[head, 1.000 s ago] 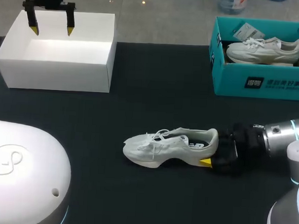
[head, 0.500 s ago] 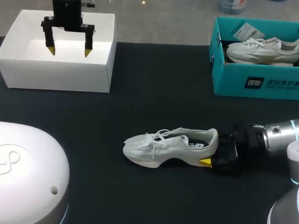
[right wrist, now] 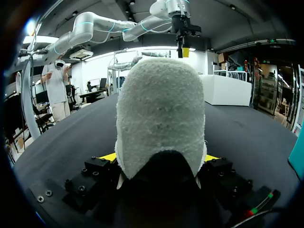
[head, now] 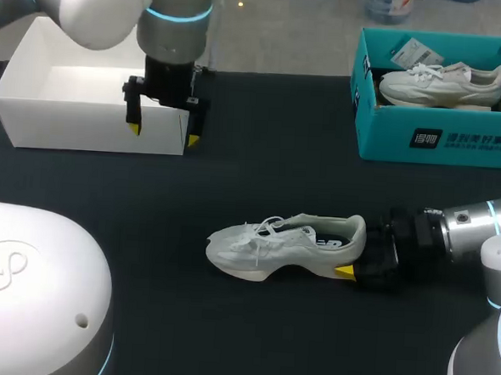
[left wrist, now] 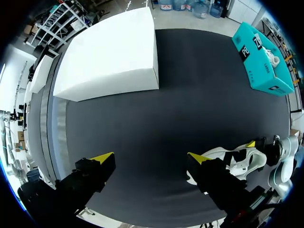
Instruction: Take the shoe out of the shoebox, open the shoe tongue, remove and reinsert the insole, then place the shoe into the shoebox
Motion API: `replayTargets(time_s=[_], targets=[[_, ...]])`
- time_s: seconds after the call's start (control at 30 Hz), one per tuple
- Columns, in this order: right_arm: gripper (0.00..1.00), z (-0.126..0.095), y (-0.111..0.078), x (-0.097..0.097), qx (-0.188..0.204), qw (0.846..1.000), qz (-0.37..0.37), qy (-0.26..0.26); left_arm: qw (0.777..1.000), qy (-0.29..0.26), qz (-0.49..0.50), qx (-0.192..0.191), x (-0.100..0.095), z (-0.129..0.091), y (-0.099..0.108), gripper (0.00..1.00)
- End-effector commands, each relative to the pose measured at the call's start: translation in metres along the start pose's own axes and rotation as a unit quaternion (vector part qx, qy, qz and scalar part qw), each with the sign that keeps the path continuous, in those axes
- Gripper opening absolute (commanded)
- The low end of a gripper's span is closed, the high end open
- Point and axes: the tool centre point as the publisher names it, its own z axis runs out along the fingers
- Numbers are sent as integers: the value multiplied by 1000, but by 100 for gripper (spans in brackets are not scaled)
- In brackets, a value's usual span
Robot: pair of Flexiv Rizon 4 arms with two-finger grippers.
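Where the dark table (head: 261, 154) runs back, an open white shoebox (head: 90, 101) sits far left and a teal shoebox (head: 441, 135) holding a second sneaker (head: 440, 80) sits far right. Nearer, a white lace-up sneaker (head: 285, 245) stands on its sole mid-table, lengthwise across it, toe pointing left. The right gripper (head: 357, 260) is clamped on its heel. The left gripper (head: 163, 134), fingers spread, hangs by the white box's near right corner, well apart.

From the shoe (head: 285, 245), bare table (head: 261, 154) runs from 6 through 9 to 12 o'clock. The right gripper (head: 354, 258) clamps the heel, blocking 3. The white box (head: 94, 101) stands at 10, the left gripper (head: 163, 134) at its corner; the teal box (head: 441, 135) stands at 2.
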Motion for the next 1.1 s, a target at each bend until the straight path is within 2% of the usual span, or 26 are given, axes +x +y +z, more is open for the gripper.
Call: replayTargets(time_s=[0.03, 0.73, 0.87, 1.1], targets=[[0, 3, -3, 0, 3, 1000, 1, 0, 1000, -1, 9, 23, 11, 8, 13, 100], [0, 3, -3, 0, 3, 1000, 1, 0, 1000, -5, 18, 19, 15, 11, 17, 100], [0, 3, -3, 0, 3, 1000, 1, 0, 1000, 18, 19, -8, 35, 13, 28, 100], [0, 3, -3, 0, 3, 1000, 1, 0, 999, 37, 37, -17, 76, 21, 42, 100]])
